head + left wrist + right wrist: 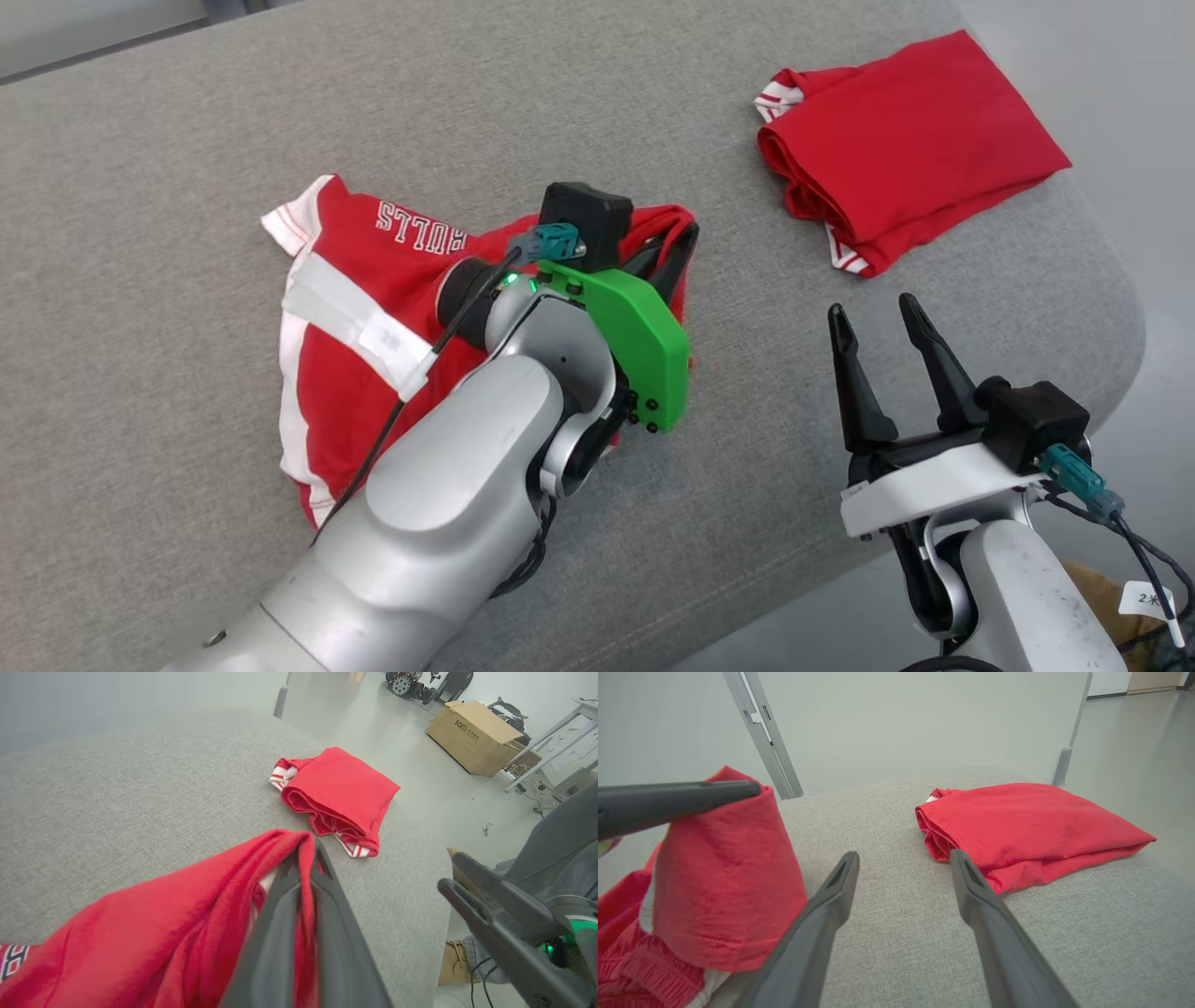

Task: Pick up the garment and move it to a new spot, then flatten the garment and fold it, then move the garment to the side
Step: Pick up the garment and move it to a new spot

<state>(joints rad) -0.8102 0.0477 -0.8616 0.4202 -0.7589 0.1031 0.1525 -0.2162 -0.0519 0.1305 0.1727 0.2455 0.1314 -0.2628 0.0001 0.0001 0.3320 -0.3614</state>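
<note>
Closest to us is the silver forearm of our left arm, with its bright green plastic wrist plate, reaching out over the crumpled red jersey with white trim and white lettering. So, the left gripper: its two dark fingers are squeezed tight together on a bunched fold at the jersey's right-hand edge. From the left wrist camera we can see red cloth pinched right between them, up near the tips. From the right wrist camera that pinched bit hangs off the fingers like a little tent, lifted off the surface. The rest of the jersey lies heaped on the grey woven-fabric cushion, roughly mid-surface and a bit towards our left.

Our right gripper is spread wide, holding nothing and touching nothing, hovering over the cushion's near edge on our right. Past it, near the far right corner and well apart from the jersey, sits a neatly folded red garment with striped white trim. Off beyond the cushion stands a brown cardboard box.
</note>
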